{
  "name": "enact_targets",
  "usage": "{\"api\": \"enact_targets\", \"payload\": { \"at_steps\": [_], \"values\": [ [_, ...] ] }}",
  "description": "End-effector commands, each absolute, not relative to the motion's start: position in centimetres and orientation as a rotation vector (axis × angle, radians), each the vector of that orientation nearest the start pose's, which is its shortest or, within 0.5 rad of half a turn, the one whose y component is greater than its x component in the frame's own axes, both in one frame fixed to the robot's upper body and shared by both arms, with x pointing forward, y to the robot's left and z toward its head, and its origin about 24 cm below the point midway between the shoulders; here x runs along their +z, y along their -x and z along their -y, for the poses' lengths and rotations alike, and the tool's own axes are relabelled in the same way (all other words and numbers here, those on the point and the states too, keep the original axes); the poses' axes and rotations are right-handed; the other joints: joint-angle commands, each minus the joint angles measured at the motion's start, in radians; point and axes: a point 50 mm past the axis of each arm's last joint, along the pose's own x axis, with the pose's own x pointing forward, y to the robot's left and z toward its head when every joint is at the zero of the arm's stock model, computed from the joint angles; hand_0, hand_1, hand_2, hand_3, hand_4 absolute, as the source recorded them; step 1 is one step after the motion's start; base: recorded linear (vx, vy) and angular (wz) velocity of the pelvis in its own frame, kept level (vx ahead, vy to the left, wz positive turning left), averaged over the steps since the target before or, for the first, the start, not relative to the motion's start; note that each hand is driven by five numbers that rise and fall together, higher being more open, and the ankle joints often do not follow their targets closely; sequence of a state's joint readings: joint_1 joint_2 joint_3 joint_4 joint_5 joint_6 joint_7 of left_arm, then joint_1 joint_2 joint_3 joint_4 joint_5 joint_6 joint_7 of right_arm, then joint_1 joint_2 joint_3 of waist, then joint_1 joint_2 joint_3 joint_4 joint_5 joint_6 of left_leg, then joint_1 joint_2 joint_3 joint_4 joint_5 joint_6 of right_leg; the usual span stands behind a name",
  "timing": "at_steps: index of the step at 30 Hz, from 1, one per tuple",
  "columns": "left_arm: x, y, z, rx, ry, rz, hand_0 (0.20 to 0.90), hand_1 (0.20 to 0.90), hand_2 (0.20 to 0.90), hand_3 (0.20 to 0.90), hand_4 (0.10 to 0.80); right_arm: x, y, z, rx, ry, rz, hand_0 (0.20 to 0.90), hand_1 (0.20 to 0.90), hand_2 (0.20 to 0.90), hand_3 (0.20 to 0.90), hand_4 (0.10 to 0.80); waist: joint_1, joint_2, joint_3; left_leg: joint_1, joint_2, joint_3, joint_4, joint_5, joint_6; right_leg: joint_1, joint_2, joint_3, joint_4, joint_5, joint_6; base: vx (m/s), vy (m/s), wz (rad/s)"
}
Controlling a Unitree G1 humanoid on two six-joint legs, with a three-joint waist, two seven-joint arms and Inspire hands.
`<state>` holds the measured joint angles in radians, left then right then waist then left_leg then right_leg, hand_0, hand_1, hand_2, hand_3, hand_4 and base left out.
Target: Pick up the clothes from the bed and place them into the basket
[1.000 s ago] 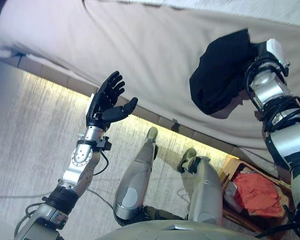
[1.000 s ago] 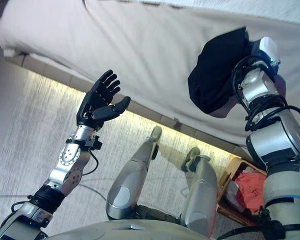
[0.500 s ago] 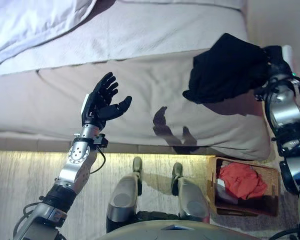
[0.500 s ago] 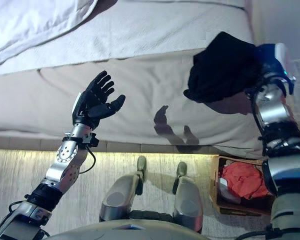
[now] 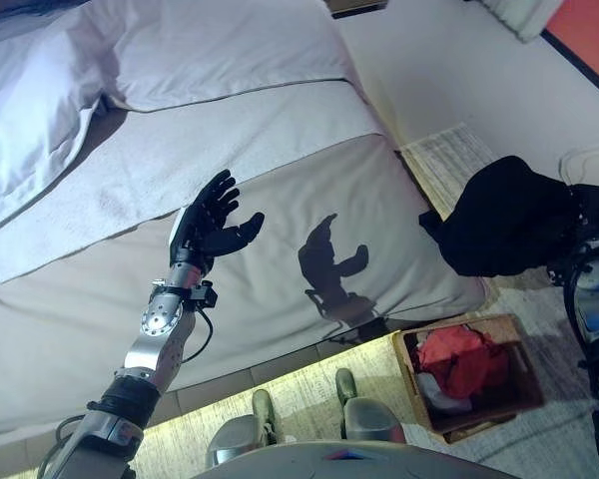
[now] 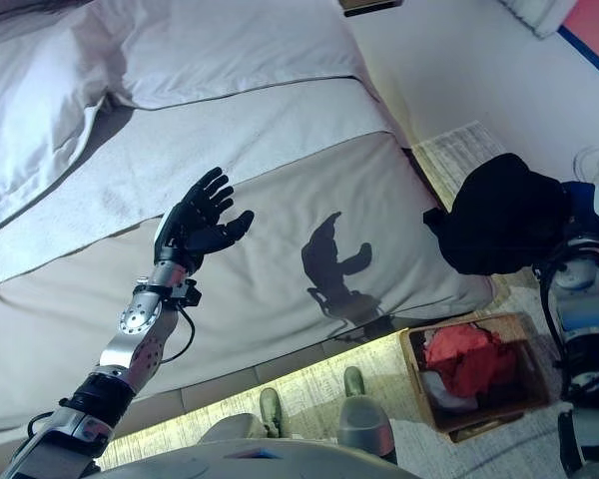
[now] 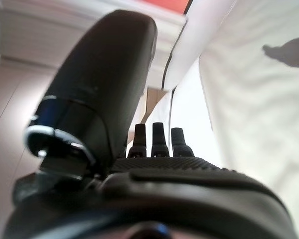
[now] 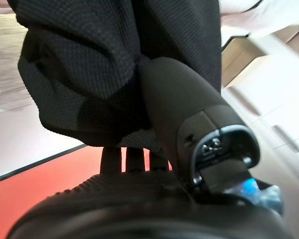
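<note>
A black garment (image 5: 504, 230) hangs bunched from my right hand (image 5: 585, 210), which is shut on it and holds it in the air past the bed's corner, above the floor near the basket. In the right wrist view the thumb (image 8: 182, 104) presses into the black cloth (image 8: 89, 64). The wicker basket (image 5: 514, 394) stands on the floor by the bed's corner and holds a red garment (image 5: 459, 359). My left hand (image 5: 212, 222) is open and empty, raised above the beige bed (image 5: 280, 269).
White pillows (image 5: 40, 110) and a white sheet lie at the head of the bed. A pale rug (image 5: 449, 165) lies on the floor beyond the bed's corner. A red surface (image 5: 589, 30) shows at the far right.
The camera has swung round, so the whole scene has shifted. My right hand has carried the black garment off the bed, out past its corner above the floor near the basket.
</note>
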<state>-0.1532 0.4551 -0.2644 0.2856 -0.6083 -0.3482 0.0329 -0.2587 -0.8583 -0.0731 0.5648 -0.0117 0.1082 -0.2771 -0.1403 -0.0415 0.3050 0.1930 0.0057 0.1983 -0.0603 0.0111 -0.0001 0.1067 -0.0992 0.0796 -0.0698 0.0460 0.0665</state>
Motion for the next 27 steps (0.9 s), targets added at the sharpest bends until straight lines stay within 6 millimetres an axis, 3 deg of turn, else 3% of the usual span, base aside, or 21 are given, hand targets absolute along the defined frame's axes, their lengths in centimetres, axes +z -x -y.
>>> {"api": "enact_targets", "payload": {
  "at_steps": [1,6,15,20,27],
  "values": [
    [5.7,-27.6,-19.8,-0.100,0.093,0.214,0.900,0.900,0.900,0.900,0.800,15.2,-25.1,41.2,-0.768,0.879,-0.042,0.300,0.300,0.300,0.200,0.100,-0.039,-0.005,-0.180,-0.044,0.047,0.010,0.014,-0.118,0.005,-0.126,0.059,0.050,0.038,0.028,0.031,0.002,0.006,-0.33],
    [5.2,-27.5,-19.6,-0.105,0.083,0.186,0.900,0.900,0.900,0.900,0.800,13.4,-22.7,42.5,-0.821,0.831,-0.098,0.300,0.300,0.300,0.200,0.100,-0.074,0.002,-0.188,-0.028,0.049,0.052,0.022,-0.131,0.006,-0.124,0.070,0.072,0.032,0.031,0.031,-0.003,-0.024,-0.27],
    [5.2,-27.7,-19.2,-0.121,0.066,0.160,0.900,0.900,0.900,0.900,0.800,8.8,-19.7,44.7,-0.908,0.808,-0.372,0.300,0.300,0.300,0.200,0.100,-0.099,0.028,-0.183,-0.022,0.050,0.096,0.020,-0.128,0.001,-0.133,0.074,0.071,0.036,0.036,0.036,-0.013,-0.017,-0.12],
    [5.5,-27.9,-19.2,-0.135,0.057,0.166,0.900,0.900,0.900,0.900,0.800,7.1,-18.8,45.3,-0.915,0.762,-0.457,0.300,0.300,0.300,0.200,0.100,-0.093,0.039,-0.174,-0.028,0.049,0.103,0.026,-0.128,0.001,-0.135,0.072,0.068,0.033,0.039,0.036,-0.017,-0.030,-0.03],
    [5.7,-28.0,-18.6,-0.157,0.060,0.177,0.900,0.900,0.900,0.900,0.800,6.5,-19.0,45.4,-0.904,0.741,-0.465,0.300,0.300,0.300,0.200,0.100,-0.091,0.058,-0.159,-0.036,0.046,0.101,0.037,-0.137,0.002,-0.135,0.067,0.066,0.026,0.040,0.038,-0.012,-0.011,-0.08]
  ]
}}
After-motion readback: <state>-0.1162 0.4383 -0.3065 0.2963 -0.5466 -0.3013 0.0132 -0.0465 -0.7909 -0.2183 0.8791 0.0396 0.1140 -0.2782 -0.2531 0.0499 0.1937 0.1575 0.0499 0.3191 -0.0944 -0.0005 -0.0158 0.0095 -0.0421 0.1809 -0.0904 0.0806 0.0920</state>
